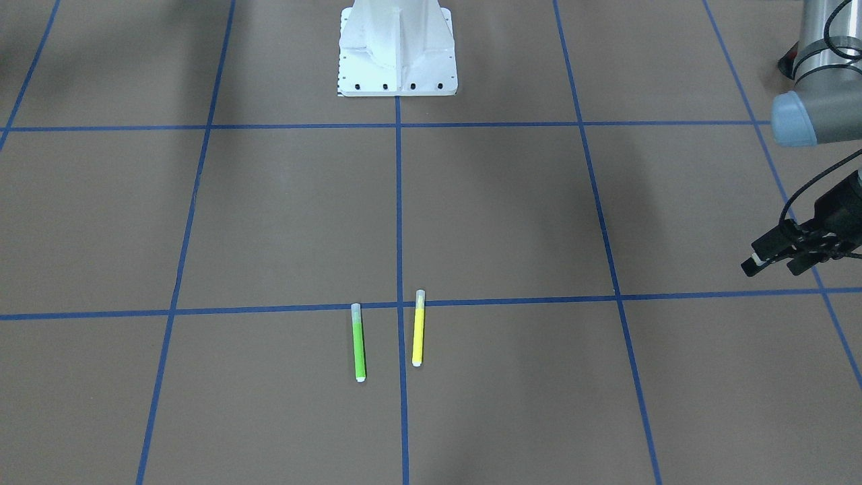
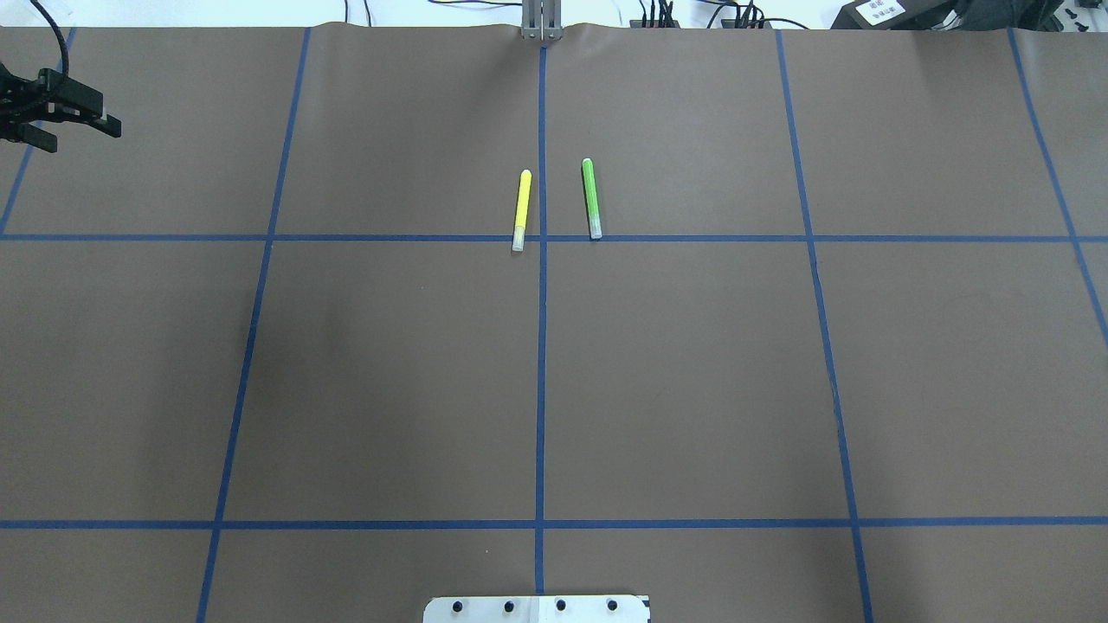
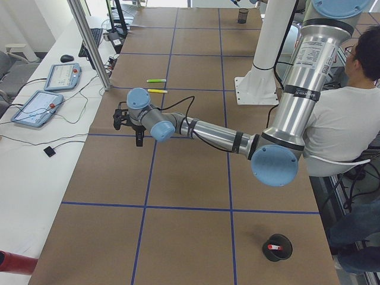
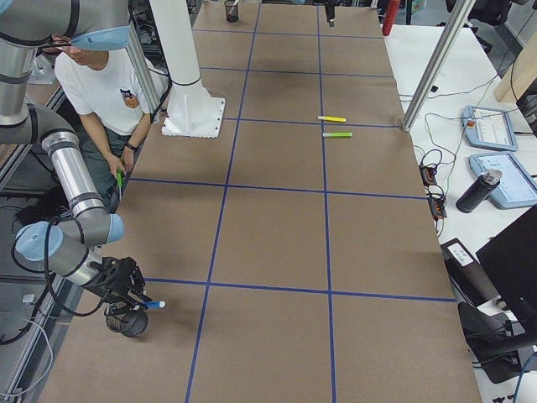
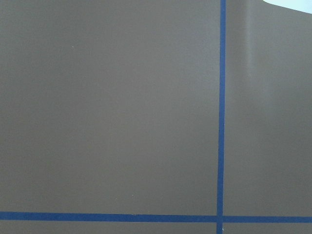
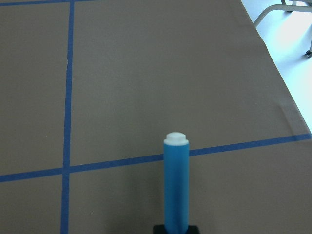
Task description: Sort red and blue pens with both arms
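The blue pen (image 6: 176, 187) juts forward from my right gripper (image 6: 175, 229), which is shut on its lower end. In the exterior right view that gripper (image 4: 134, 295) holds the blue pen (image 4: 153, 304) level, just above a black mesh cup (image 4: 126, 322) at the table's near corner. The red pen (image 3: 274, 247) lies inside another black cup (image 3: 276, 247) at the table's left end. My left gripper (image 1: 774, 263) hovers open and empty above the mat, far from both cups; it also shows at the overhead view's left edge (image 2: 74, 130).
A green pen (image 2: 590, 197) and a yellow pen (image 2: 522, 210) lie side by side near the centre line at the far side. The white pedestal (image 1: 397, 47) stands at the robot's base. A seated person (image 3: 350, 119) is beside the table. Tablets and cables lie along the operators' side.
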{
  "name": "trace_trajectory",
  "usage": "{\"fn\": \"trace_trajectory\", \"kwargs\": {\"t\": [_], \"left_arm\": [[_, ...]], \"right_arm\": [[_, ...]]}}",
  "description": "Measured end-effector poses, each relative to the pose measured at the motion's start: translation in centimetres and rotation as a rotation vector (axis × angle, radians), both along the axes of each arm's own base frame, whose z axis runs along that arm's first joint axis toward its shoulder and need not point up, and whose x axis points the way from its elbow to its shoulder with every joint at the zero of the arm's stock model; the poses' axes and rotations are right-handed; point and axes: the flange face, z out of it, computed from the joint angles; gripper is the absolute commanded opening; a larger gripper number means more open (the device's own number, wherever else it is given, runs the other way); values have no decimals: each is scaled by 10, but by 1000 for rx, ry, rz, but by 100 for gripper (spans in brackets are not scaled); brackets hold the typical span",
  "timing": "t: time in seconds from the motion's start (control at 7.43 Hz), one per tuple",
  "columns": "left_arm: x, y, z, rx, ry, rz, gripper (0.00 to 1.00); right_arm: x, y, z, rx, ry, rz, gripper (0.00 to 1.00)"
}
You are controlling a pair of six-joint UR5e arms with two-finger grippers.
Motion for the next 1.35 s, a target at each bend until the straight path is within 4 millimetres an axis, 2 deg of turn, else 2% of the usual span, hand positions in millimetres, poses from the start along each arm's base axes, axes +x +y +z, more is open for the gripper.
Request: {"fn": "trace_trajectory", "kwargs": {"t": [0.54,1.35], "left_arm": [[0,1,-6,5,5,-3,98],[-1,2,-12,7,9,-6,98]], "right_arm": [[-11,15,15,9,16,4,0],[-17,25,23,30,47,11,0]]}}
